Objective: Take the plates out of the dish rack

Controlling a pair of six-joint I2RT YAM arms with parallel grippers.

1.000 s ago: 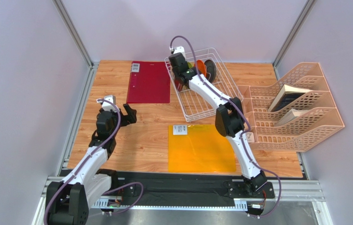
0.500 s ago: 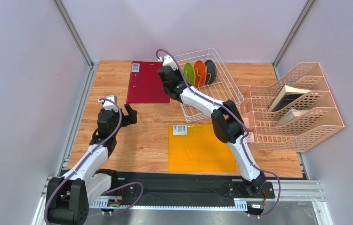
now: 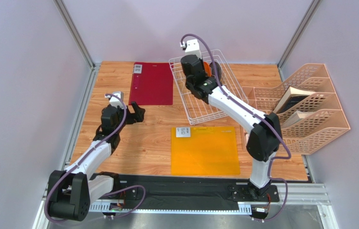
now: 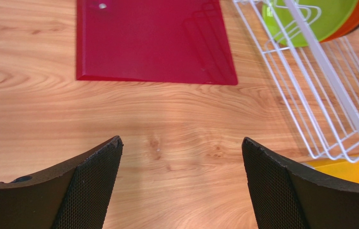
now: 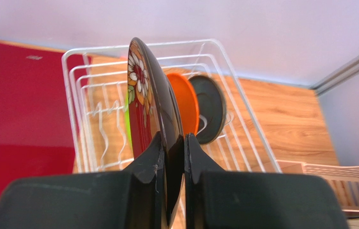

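Over the far end of the dish rack (image 3: pixel 205 109), the right end effector (image 5: pixel 172 143) is clamped on the rim of the dark red patterned plate (image 5: pixel 143 90), which stands upright. The lime green plate (image 4: pixel 310 21), orange plate (image 5: pixel 186 107) and dark teal-grey plate (image 5: pixel 211 112) stand in the tines beside it. The left end effector (image 4: pixel 181 157) is empty, with its fingers wide apart, above the worktop (image 4: pixel 167 119) near the red mat (image 4: pixel 152 38).
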